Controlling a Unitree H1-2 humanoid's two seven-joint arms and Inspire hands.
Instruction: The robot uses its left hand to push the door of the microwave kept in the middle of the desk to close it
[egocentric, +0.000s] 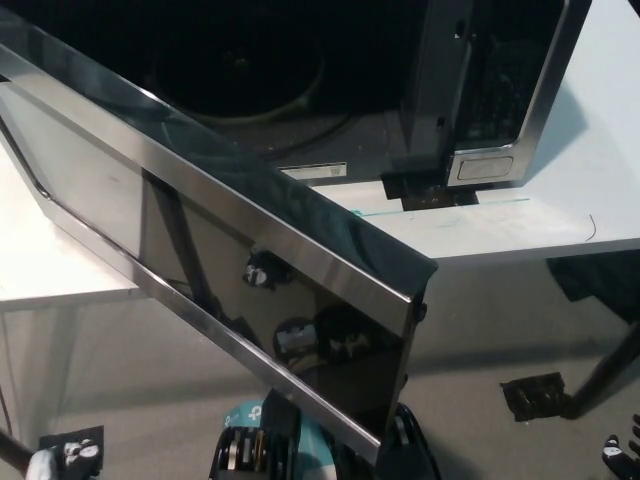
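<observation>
The microwave (470, 110) stands on the white desk (540, 215) at the top of the head view. Its dark cavity with the round turntable (240, 70) is exposed. The door (250, 250), dark glass in a steel frame, is swung wide open and runs from the upper left down to the lower middle, with its free edge (405, 370) nearest to me. Only a small white part of my left hand (40, 464) shows at the bottom left corner, below the door and apart from it. A sliver of my black right hand (622, 452) shows at the bottom right edge.
The control panel (490, 90) sits on the microwave's right side. The desk's front edge runs under the door. Grey floor lies below, with a small black object (535, 395) on it and a dark slanted bar (608, 372) at the right.
</observation>
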